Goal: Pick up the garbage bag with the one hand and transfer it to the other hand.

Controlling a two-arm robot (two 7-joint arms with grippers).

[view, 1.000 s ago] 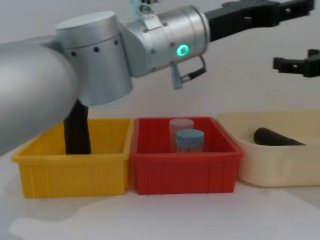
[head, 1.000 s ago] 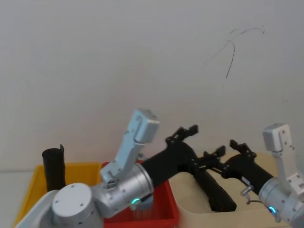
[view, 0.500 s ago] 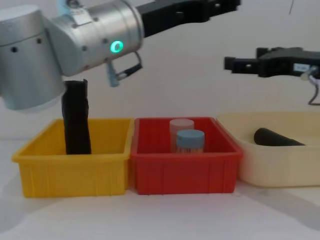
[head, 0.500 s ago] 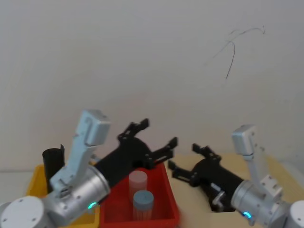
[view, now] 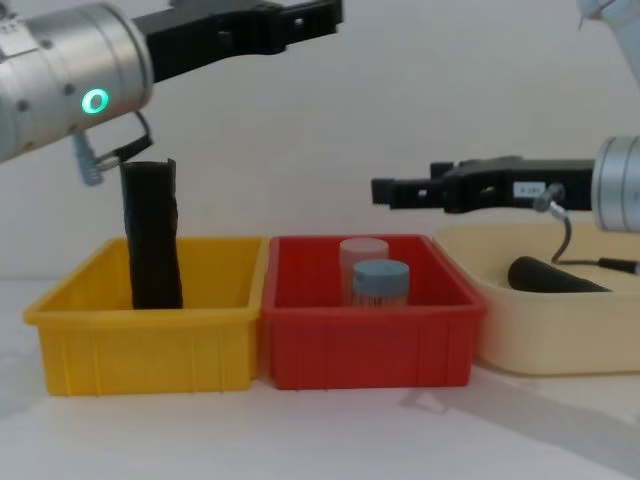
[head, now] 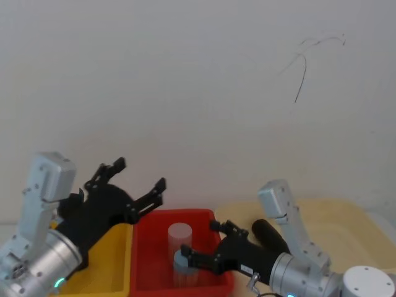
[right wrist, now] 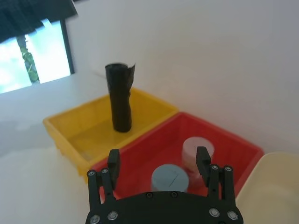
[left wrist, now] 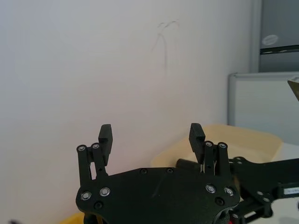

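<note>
White wall (head: 185,93); three bins (view: 145,340), two garbage bag rolls (view: 152,240), two jars (view: 372,270); left claw (head: 139,174), right claw (head: 200,239) both wide

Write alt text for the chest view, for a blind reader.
Two open black grippers hang above three bins, the left gripper higher than the right gripper. The yellow plastic bin holds an upright black roll, the red bin two cylindrical containers, the cream tub a rolled black garbage bag.
</note>
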